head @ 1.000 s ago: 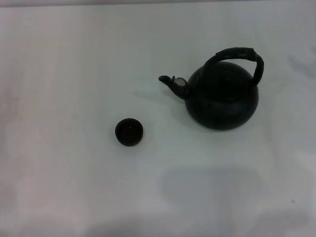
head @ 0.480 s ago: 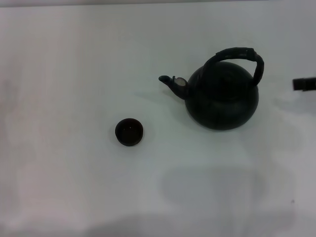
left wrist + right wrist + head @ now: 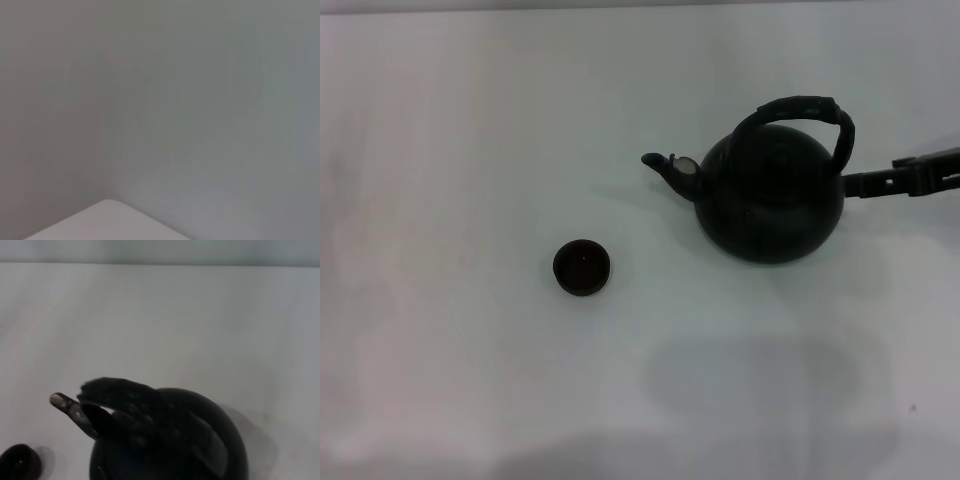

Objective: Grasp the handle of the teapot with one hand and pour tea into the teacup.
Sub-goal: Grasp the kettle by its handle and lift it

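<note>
White table (image 3: 470,120), head view: teapot (image 3: 772,205) right of centre, spout toward teacup (image 3: 582,267), well apart. Right pincer (image 3: 855,184) beside the body, below handle (image 3: 798,108); finger state cannot tell. Risk: nudging the pot, missing the hoop. Left wrist view: blank. Right wrist view: handle close.

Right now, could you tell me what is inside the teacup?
The teacup shows only a dark, glossy interior with a small highlight; whether it holds tea cannot be told. The teapot stands apart, upright.

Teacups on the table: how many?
1. The teacup stands alone on the table, apart from the teapot, on its spout side toward the robot's left. None seems hidden.
</note>
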Tool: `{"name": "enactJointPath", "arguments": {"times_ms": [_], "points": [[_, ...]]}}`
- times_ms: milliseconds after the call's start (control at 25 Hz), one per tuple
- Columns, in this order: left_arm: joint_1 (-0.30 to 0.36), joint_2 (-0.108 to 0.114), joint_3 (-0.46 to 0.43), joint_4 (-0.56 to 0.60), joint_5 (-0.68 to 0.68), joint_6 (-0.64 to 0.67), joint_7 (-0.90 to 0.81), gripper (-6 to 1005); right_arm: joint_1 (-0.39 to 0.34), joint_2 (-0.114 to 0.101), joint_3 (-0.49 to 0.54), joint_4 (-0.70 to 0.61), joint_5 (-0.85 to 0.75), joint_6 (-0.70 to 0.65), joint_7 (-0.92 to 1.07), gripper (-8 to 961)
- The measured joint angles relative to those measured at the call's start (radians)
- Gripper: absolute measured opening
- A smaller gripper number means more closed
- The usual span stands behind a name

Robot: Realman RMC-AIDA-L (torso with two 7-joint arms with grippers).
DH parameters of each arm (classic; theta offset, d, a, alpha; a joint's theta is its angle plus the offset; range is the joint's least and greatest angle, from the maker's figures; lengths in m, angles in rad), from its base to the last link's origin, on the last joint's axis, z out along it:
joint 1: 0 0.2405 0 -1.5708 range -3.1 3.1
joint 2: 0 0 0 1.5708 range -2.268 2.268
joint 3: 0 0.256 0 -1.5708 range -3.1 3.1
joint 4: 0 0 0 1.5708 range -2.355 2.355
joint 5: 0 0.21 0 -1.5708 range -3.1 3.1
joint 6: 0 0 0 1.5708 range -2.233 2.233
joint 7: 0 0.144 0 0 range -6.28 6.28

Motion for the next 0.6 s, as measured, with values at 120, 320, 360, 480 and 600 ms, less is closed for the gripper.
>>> {"name": "enactJointPath", "arguments": {"times_ms": [120, 320, 360, 480, 600], "points": [[0.001, 0.000, 0.000, 0.000, 0.000, 0.000, 0.000, 892, 0.002, 0.000, -0.019, 0.003, 0.015, 0.031, 0.000, 865], [0.004, 0.001, 0.002, 0.000, 0.002, 0.000, 0.002, 892, 0.004, 0.001, -0.032, 0.021, 0.034, 0.088, 0.000, 864], [0.005, 0.001, 0.002, 0.000, 0.002, 0.000, 0.002, 893, 0.006, 0.001, -0.033, 0.027, 0.034, 0.093, 0.000, 864], [0.007, 0.000, 0.000, 0.000, 0.000, 0.000, 0.002, 893, 0.012, 0.001, -0.035, 0.044, 0.034, 0.101, 0.000, 865], [0.008, 0.000, 0.000, -0.001, 0.000, 0.000, 0.002, 893, 0.013, 0.000, -0.039, 0.052, 0.035, 0.116, 0.000, 865]]}}
